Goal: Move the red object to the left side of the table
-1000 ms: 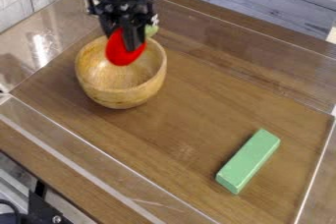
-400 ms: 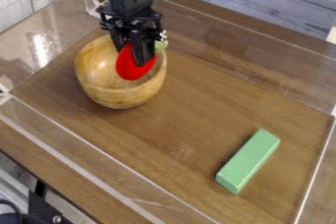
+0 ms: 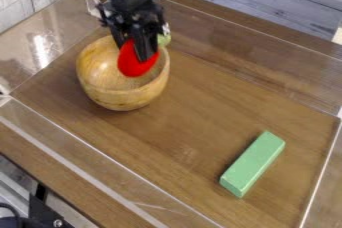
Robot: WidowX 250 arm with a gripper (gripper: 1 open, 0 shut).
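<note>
The red object (image 3: 132, 62) is a small bright red toy hanging over the right part of the wooden bowl (image 3: 118, 82). My black gripper (image 3: 138, 46) comes down from the top of the view and is shut on the red object's upper end, where a bit of green top (image 3: 162, 38) shows beside the fingers. The toy's lower end sits at about the bowl's rim; whether it touches the bowl I cannot tell. The dark wood-grain table (image 3: 201, 112) lies under everything.
A green rectangular block (image 3: 253, 163) lies flat at the front right of the table. Low clear acrylic walls (image 3: 80, 167) run along the table's edges. Pale wooden boards show behind the far wall.
My gripper has carried the red object a little to the right and slightly down over the bowl since a second ago. The bowl and green block have stayed put.
</note>
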